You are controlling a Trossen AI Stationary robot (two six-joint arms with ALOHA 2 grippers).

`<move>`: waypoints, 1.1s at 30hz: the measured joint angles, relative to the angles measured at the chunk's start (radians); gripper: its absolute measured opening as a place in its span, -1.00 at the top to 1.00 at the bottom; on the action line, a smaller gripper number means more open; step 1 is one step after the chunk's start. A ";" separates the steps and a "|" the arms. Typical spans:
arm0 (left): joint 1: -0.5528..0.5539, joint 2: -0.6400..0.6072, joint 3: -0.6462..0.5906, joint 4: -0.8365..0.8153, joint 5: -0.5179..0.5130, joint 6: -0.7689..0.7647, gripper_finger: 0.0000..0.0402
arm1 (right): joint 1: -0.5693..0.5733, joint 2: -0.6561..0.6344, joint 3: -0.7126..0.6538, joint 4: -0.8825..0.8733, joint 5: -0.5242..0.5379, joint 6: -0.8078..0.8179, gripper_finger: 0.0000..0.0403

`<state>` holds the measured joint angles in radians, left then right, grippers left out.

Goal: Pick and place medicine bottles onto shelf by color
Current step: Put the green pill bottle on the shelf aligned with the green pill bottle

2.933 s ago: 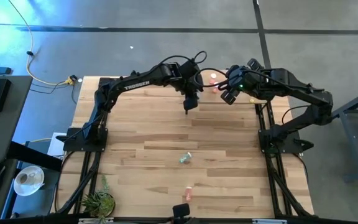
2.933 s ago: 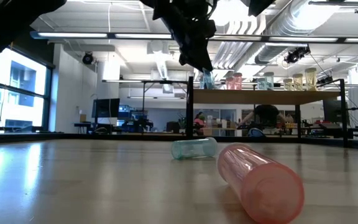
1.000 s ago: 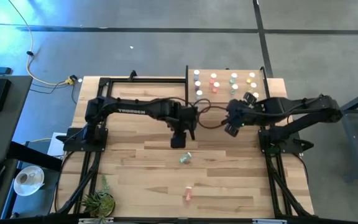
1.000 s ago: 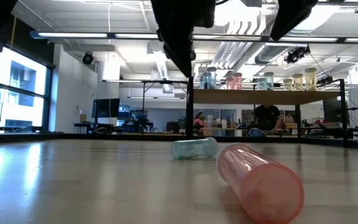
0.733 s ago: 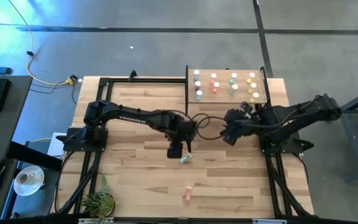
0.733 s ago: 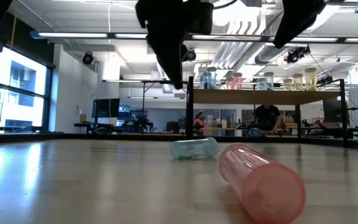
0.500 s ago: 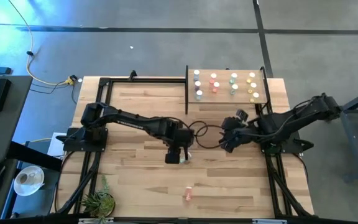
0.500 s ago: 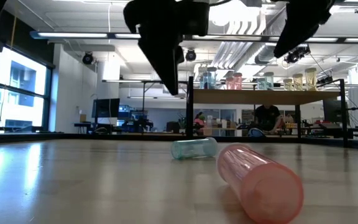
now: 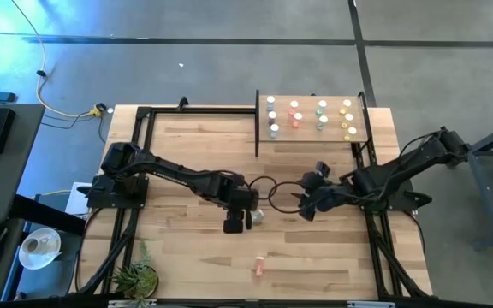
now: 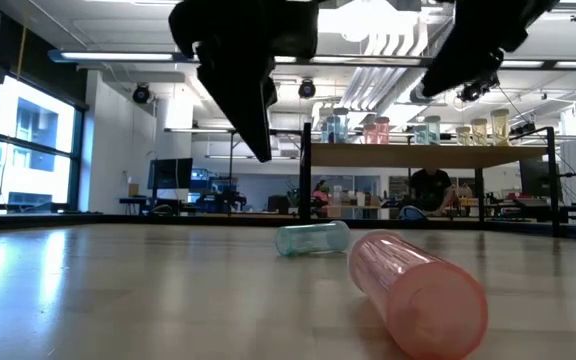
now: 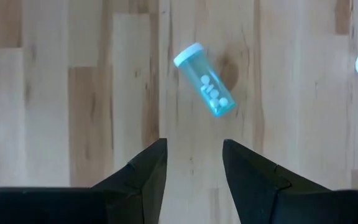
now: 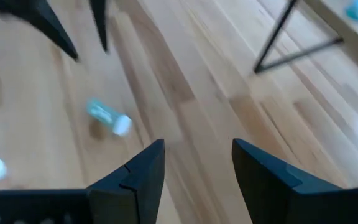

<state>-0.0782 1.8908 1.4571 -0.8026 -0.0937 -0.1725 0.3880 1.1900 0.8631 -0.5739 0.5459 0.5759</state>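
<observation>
The left gripper (image 9: 234,224) hangs over mid-table with its fingers (image 11: 146,171) spread and empty, just beside the teal bottle (image 11: 206,88) lying on its side on the tabletop (image 9: 178,248). The right gripper (image 9: 303,205) hovers near it, fingers likewise parted around nothing. A pink bottle (image 9: 258,268) lies nearer the front edge. The shelf (image 9: 308,131), at the table's back, carries the other bottles.
</observation>
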 joint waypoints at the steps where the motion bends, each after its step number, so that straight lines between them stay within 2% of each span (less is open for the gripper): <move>1: -0.003 0.000 -0.010 0.015 0.000 -0.001 0.28 | 0.001 0.000 -0.001 0.027 0.000 -0.014 0.12; 7: -0.012 0.001 -0.022 0.016 0.001 -0.049 0.28 | 0.001 0.000 -0.001 0.147 -0.002 -0.098 0.12; 15: -0.015 0.001 -0.022 0.022 0.005 -0.088 0.25 | 0.001 0.000 -0.001 0.153 -0.003 -0.111 0.12; 20: -0.016 0.005 -0.022 0.075 0.004 -0.102 0.11 | -0.001 0.000 -0.001 0.150 -0.005 -0.114 0.12; 26: -0.017 0.047 -0.020 0.164 0.056 -0.167 -0.10 | -0.001 0.000 -0.001 0.135 -0.005 -0.140 0.12; 33: -0.019 0.086 -0.018 0.219 0.056 -0.218 -0.13 | -0.001 0.000 -0.001 0.128 -0.005 -0.155 0.12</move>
<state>-0.0967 1.9769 1.4387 -0.5839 -0.0378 -0.3908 0.3870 1.1896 0.8619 -0.4463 0.5411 0.4210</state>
